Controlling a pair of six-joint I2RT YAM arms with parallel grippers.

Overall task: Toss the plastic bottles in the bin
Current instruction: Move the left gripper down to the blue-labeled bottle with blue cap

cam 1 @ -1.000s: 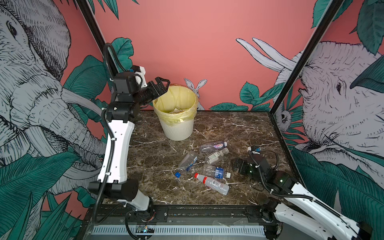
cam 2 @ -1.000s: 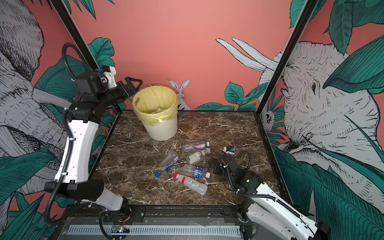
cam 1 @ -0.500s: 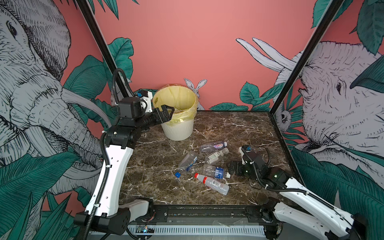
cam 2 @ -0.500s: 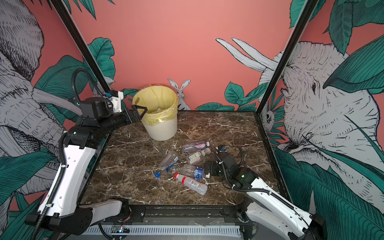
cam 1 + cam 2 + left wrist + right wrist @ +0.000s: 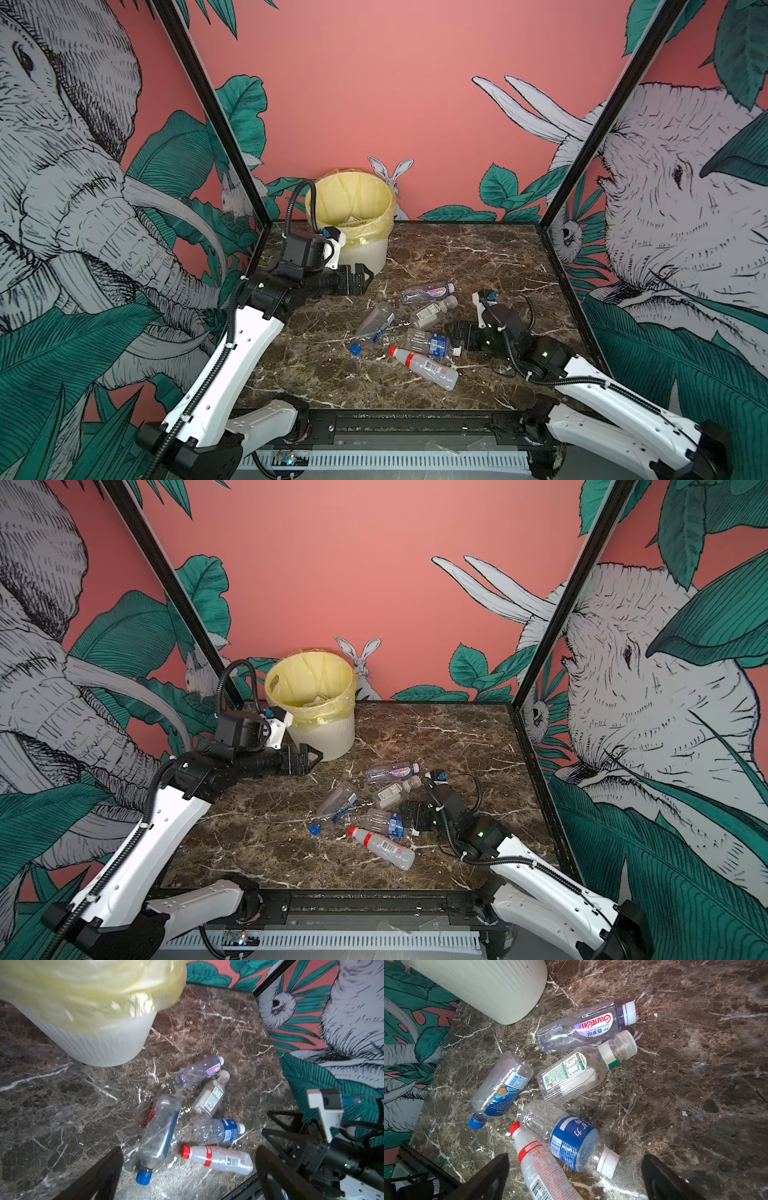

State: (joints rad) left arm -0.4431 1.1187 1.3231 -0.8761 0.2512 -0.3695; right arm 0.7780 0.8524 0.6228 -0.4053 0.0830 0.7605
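In both top views the inside of the bin was shown, lined with a yellow bag, with a few items at the bottom too small to be told. In the wrist views only its outside was seen. The bin was stood at the far left of the desk.

Five plastic bottles were seen lying on their sides in a cluster near the middle, right of the bin and nearer. A purple-labelled bottle was farthest, with a green-labelled bottle just beside it. A blue-capped bottle was to the left. A blue-labelled bottle and a red-capped bottle were nearest. Only in the right wrist view was it made plain that these last two touched at the red cap's neck.

The left jaws were held wide open and empty just in front of the bin, whose near left wall was partly hidden by the left arm. The right jaws were spread wide, nothing gripped, low beside the blue-labelled bottle's white cap. The right arm was caught in the left wrist view.
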